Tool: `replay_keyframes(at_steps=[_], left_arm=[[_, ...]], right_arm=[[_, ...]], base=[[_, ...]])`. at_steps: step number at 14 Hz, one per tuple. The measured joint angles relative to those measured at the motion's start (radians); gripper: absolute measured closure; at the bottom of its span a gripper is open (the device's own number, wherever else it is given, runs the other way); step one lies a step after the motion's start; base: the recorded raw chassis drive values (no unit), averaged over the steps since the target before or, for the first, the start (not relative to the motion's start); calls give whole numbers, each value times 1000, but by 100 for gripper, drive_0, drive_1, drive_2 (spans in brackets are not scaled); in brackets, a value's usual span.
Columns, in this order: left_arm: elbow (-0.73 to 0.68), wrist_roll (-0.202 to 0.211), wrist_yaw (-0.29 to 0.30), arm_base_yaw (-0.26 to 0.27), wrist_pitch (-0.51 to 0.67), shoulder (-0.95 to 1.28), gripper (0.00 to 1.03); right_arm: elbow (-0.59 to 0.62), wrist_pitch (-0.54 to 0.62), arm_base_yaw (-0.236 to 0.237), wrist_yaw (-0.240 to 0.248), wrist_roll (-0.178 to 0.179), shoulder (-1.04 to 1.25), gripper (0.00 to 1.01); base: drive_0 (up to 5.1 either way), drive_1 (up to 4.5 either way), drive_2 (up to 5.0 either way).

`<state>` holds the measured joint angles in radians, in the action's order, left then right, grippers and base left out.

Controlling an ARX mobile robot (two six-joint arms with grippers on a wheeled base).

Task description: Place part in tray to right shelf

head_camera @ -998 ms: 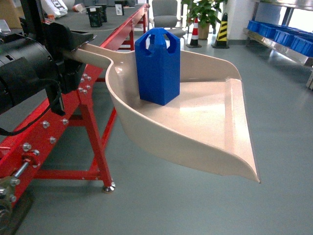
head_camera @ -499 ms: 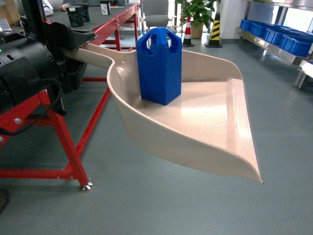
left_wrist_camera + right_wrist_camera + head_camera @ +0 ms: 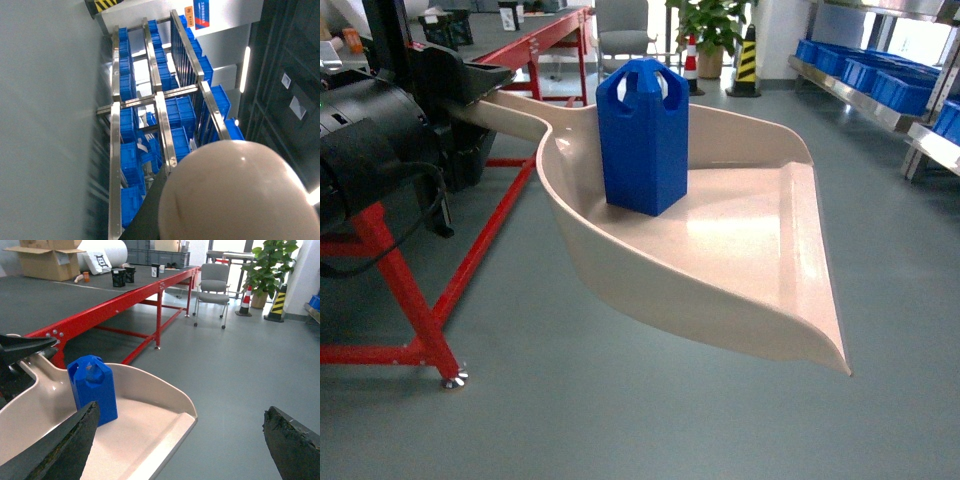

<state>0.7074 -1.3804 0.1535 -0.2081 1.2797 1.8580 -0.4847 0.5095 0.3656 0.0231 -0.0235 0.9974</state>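
Note:
The cream tray (image 3: 740, 240) hangs in the air over the floor, held by its handle. My left gripper (image 3: 475, 95) is shut on that handle at the left. The blue part (image 3: 642, 135) stands upright at the back of the tray, near the handle. From the right wrist, the part (image 3: 92, 390) and the tray (image 3: 145, 435) lie below and to the left of my right gripper (image 3: 181, 409), which is wide open and holds nothing. The right shelf (image 3: 855, 92), steel and loaded with blue crates, stands at the far right. The left wrist view shows the tray's underside (image 3: 235, 195) and the shelf's rails (image 3: 157, 100).
A long red-framed table (image 3: 420, 300) runs along the left, with its foot on the grey floor. A grey chair (image 3: 214, 282), a potted plant (image 3: 267, 262) and striped cones (image 3: 276, 302) stand at the back. A cardboard box (image 3: 47, 260) sits on the table's far end.
The whole view has swung: the red table has slid left and away, and the steel shelf with blue crates has come further into the right side. Tray and part hold steady.

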Motion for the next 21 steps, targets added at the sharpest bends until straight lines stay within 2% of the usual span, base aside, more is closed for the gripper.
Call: replay_keyframes(at_steps=[2, 6, 9, 21], left_arm=[[0, 0, 0, 0, -2, 0, 89], [-2, 0, 12, -15, -6, 0, 89], [-3, 0, 1, -1, -1, 0, 89], [-3, 0, 0, -1, 1, 0, 89]], right_arm=[[0, 0, 0, 0, 0, 0, 3], [0, -1, -4, -2, 0, 0, 3], [0, 1, -5, -1, 0, -5, 3], [0, -1, -6, 0, 0, -4, 3]], base=[[510, -226, -226], [0, 0, 0], [22, 435, -391], [14, 428, -400]])
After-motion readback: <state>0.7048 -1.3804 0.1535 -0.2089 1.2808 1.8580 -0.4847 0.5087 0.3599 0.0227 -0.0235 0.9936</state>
